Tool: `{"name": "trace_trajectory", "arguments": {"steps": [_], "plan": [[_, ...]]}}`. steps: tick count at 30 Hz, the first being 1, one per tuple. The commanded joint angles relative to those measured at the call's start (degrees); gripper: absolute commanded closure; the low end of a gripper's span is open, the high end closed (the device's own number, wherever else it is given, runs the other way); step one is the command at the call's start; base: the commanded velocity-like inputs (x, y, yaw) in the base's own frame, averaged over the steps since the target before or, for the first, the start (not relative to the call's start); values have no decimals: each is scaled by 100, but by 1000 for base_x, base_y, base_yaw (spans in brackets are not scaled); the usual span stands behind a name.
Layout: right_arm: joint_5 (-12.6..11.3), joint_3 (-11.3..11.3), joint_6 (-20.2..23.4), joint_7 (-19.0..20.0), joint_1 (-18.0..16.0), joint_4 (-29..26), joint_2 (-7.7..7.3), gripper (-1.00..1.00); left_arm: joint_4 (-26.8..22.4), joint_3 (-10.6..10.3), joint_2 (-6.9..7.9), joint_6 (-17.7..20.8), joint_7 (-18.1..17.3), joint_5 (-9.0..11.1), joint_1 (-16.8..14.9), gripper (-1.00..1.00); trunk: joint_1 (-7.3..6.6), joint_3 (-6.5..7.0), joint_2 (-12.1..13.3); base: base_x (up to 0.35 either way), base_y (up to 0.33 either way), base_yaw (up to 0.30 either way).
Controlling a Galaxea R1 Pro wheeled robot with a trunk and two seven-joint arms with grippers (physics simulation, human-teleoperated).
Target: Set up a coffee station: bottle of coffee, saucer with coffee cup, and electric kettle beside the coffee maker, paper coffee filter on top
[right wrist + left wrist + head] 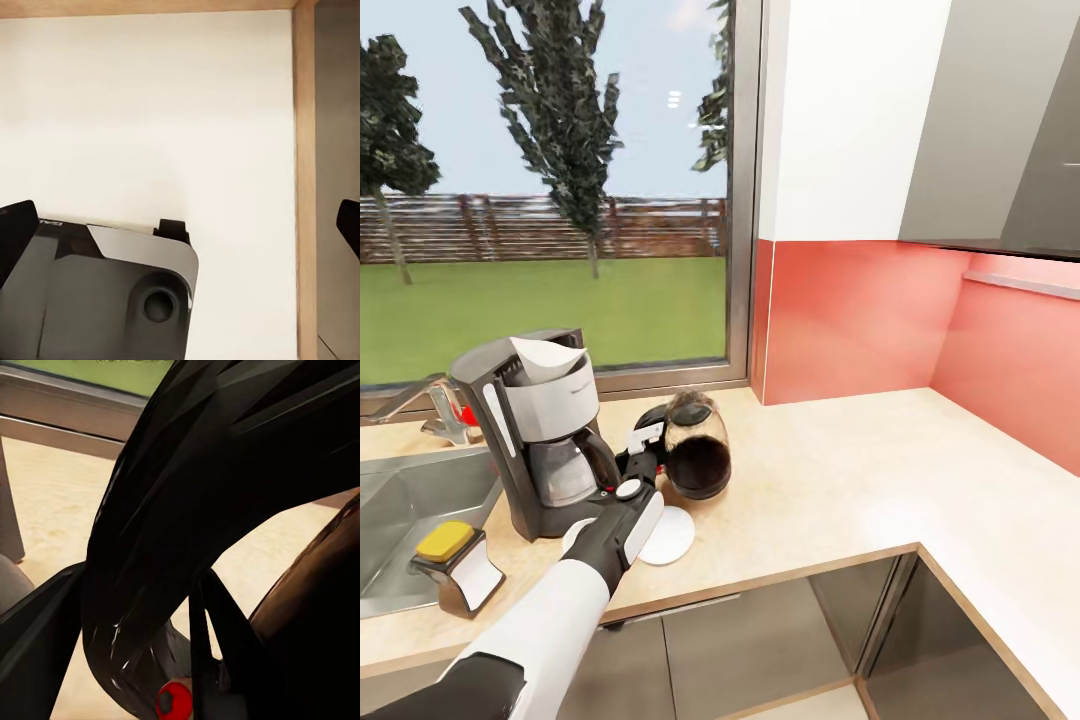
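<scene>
Electric kettle [695,455], dark glassy body, tilted over on the worktop [840,480] just right of the coffee maker [540,435], toward the window-side back edge; whether its base touches the surface cannot be told. Left gripper [645,450] is at the kettle's handle side, black fingers closed on its dark handle [650,425], holding it. Left wrist view is very close: a big black curved handle [187,502] crosses the frame, brown kettle body [315,585] beside it, a red button [174,701] low down, beige worktop [52,502] and the window frame [67,409] behind. Coffee maker stands upright near the sink edge of the worktop, white paper coffee filter [550,358] sitting in its top, glass carafe [560,475] under it. White saucer [665,535] lies flat near the front edge, just in front of the kettle, partly covered by the left forearm [575,600]. Sink [410,530] at the worktop's left end, tap [430,405] behind it, sponge holder with yellow sponge [445,540] on its front rim. Right wrist view: white floor [150,112], wooden edge strip [304,187], grey robot base part [112,300]; two black right gripper fingertips [15,240] at opposite frame sides, wide apart, holding nothing.
</scene>
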Motion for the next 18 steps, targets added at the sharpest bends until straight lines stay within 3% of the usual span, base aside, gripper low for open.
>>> {"name": "trace_trajectory", "arguments": {"steps": [1, 6, 7, 18], "plan": [[-55, 49, -17, -17, -4, 2, 0, -100, 5, -20, 0, -42, 28, 21, -7, 100, 2, -11, -10, 0, 0, 0], [-55, 49, -17, -18, -4, 2, 0, -100, 11, -19, 0, -54, 28, 15, 1, 100, 2, -11, -10, 0, 0, 0], [-55, 49, -17, -18, -4, 2, 0, -100, 14, -19, 0, -53, 28, 15, 1, -100, 2, -11, -10, 0, 0, 0], [-55, 49, -17, -17, -4, 2, 0, -100, 20, -19, 0, -61, 28, 19, 16, -100, 2, -11, -10, 0, 0, 0]]}}
